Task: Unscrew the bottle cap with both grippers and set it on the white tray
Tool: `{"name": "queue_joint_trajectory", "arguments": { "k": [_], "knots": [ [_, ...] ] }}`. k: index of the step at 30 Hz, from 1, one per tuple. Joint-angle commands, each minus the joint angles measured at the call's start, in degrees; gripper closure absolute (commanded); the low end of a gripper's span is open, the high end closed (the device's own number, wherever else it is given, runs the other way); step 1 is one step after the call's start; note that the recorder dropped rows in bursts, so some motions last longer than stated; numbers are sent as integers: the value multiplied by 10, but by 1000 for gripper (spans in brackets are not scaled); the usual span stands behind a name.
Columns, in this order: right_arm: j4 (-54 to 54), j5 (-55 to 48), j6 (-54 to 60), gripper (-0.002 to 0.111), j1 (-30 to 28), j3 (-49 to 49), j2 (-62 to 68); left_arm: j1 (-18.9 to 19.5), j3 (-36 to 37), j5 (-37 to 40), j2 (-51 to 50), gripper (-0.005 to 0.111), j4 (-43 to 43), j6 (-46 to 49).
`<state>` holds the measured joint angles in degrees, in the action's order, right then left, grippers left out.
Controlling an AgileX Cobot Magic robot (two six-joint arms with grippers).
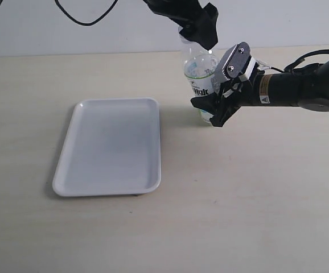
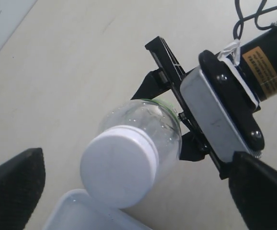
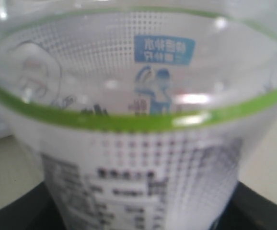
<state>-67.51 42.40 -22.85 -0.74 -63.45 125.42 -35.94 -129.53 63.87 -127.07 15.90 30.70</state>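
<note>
**A:** What could go wrong from here, starting closest in?

**B:** The white tray (image 1: 113, 149) lies flat on the desk (image 1: 255, 199), well apart from the bottle and to its left in the outside view. A cap carried over could be let go short of the low rim and roll away across the desk. Farther back, the bottle (image 1: 198, 74) stands upright with the right jaws clamped on its body. The wall looks thin, so a hard squeeze may dent it, and a soft one may let the bottle turn along with the cap. Above it, the left jaws stand wide apart on either side of the cap (image 2: 119, 165), touching nothing (the cap sits on the neck, and seems not yet loosened). If they close off-centre, they could slip on the cap's side or push the bottle askew in the other grip.

**A:** And the stuff itself?

**B:** The tray is smooth, glossy white plastic, rectangular, with rounded corners and a shallow raised edge. The desk is pale and matte. The bottle is clear plastic, round, narrowing toward the neck, wrapped in a printed label (image 3: 138, 182) with a green band and dark lettering. The cap is a short white disc, smooth on top; any ribbing on its side is too blurred to tell. The right jaws are black, in front of a grey plate with screws, on a black round arm (image 1: 301, 85). The left jaws are all black.
</note>
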Motion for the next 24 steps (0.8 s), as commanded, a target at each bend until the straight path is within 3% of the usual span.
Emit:
{"name": "queue_joint_trajectory", "arguments": {
  "k": [1, 24],
  "knots": [
    [-17, -42, 2, 108, 1, 2, 4, 0, 1, -4, 4, 7, 3, 6],
    [-19, -42, 0, 108, 1, 2, 4, 0, 1, 4, -9, 7, 8, 3]
  ]
}}
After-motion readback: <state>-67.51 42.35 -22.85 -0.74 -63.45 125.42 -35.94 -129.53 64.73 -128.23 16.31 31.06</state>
